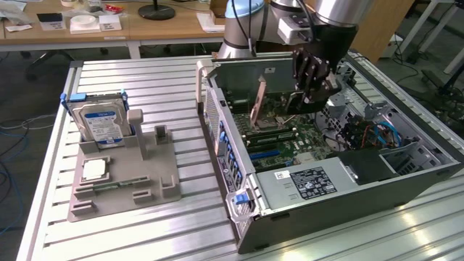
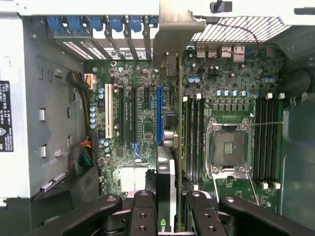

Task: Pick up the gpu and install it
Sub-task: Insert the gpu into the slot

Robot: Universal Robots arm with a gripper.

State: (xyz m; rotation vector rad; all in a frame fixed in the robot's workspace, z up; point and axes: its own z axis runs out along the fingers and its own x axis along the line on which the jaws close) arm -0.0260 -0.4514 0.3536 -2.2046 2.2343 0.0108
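Gpu (image 2: 167,162) pinched edge-on between gripper (image 2: 172,216) fingers (image 2: 142,216), hanging over motherboard (image 2: 142,128) inside open pc case (image 1: 406,179). In wrist view, card seen on edge, running from between the fingers up toward its silver bracket (image 2: 170,34) near case rear wall, just beside blue expansion slot (image 2: 159,113); seated or still above slot, cannot tell. In exterior view, card (image 1: 256,103) upright and slightly tilted, bracket end toward case rear, gripper (image 1: 312,89) above motherboard (image 1: 290,138) mid-case, arm (image 1: 326,22) coming down from above. Empty cpu socket (image 2: 229,147) beside ram slots (image 2: 193,137), close to card. White slot (image 2: 108,118) and black slots further off from card. Power supply (image 1: 308,182) at near end of case. On the exterior view's left, grey parts fixture (image 1: 123,179) on slatted table (image 1: 145,81), holding hard drive (image 1: 101,122) upright with blue-white label and small square processor chip (image 1: 94,169) lying flat, both well apart from case. Wooden desk (image 1: 101,27) behind with clutter.
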